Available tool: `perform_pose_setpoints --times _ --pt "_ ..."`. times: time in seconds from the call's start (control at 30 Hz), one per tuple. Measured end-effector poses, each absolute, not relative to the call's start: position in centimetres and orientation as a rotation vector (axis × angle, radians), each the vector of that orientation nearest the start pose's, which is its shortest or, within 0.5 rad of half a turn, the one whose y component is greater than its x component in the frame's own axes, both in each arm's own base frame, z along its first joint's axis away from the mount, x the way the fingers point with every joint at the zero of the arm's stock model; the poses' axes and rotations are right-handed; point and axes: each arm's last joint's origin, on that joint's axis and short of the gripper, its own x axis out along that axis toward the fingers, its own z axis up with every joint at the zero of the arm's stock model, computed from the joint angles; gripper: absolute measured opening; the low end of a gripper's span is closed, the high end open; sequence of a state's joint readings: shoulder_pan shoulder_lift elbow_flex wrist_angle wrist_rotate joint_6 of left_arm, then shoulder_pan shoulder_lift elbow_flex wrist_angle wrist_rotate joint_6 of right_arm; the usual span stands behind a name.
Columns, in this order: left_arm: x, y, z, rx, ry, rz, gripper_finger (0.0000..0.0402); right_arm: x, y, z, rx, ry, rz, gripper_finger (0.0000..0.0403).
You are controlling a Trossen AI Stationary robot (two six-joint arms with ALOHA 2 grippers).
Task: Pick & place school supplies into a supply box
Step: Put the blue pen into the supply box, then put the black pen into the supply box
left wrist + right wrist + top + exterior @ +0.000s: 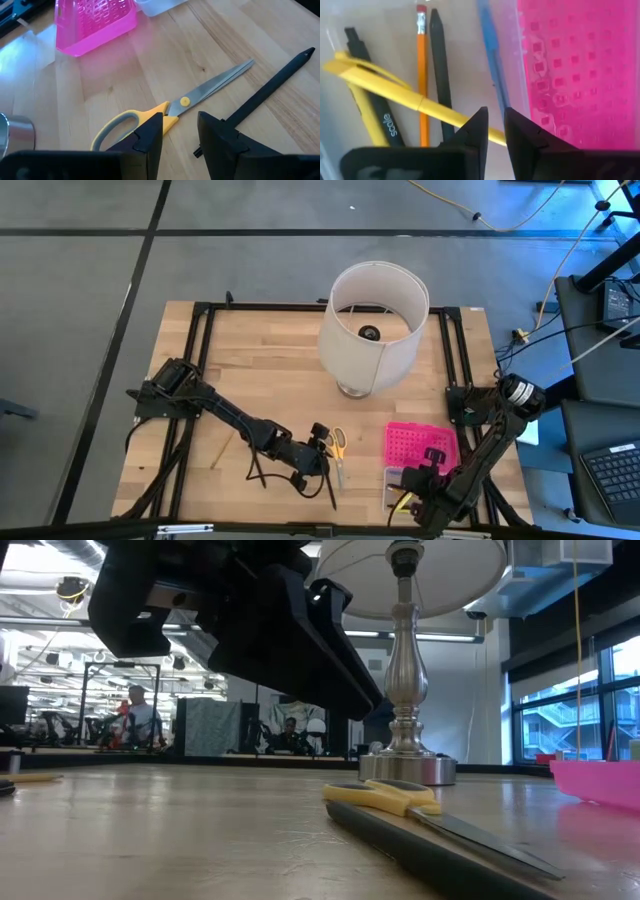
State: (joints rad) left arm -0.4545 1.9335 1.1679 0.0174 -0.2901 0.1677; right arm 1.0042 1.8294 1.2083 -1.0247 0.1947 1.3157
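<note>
Yellow-handled scissors (165,112) lie flat on the table with a black pen (270,87) beside them. My left gripper (180,135) hovers open above the scissors' handle end, clear of the table; in the high view this gripper (322,442) is near the front middle. The supply box's clear base (395,480) holds a yellow pen, a blue pen, an orange pencil (422,75) and two black pens (440,75). Its pink lid (420,445) lies alongside. My right gripper (496,120) points down over the base, slightly open above the yellow pen. My right gripper holds nothing between the two fingertips, coming from above and pointing down. The blue pen is in the clear base, next to the pink lid's edge (522,75). Whether its far end rests on the base I cannot tell.
A big white lamp (372,325) stands at the table's far middle, its metal foot (405,755) behind the scissors. A loose pencil (222,450) lies at the near left. Black cables (260,475) trail under my left arm.
</note>
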Motion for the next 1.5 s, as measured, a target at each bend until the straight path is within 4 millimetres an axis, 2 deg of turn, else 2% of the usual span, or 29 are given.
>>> perform_pose_setpoints --times 0.4,0.53,0.83,1.13,1.3,1.5 --pt "36.5 -16.9 15.9 0.432 0.686 -0.216 0.0116 17.8 27.0 15.3 0.139 1.526 -0.269 0.0067" --pt "36.5 -16.9 15.9 0.432 0.686 -0.217 0.0116 17.8 27.4 15.6 0.205 1.557 -0.273 0.0067" --pt "36.5 -16.9 15.9 0.433 0.686 -0.219 0.0116 18.3 29.7 16.9 0.323 1.519 -0.113 0.0067" --pt "36.5 -16.9 15.9 0.490 0.680 -0.255 0.0116 17.1 29.4 17.3 0.176 1.428 -0.206 0.0067" --pt "36.5 -17.2 15.9 0.482 0.667 -0.362 0.0116 16.6 29.3 17.3 0.178 1.422 -0.265 0.0067" --pt "36.7 -16.8 15.6 0.415 0.688 -0.446 0.0116 16.9 29.0 17.3 0.181 1.423 -0.284 0.0067"
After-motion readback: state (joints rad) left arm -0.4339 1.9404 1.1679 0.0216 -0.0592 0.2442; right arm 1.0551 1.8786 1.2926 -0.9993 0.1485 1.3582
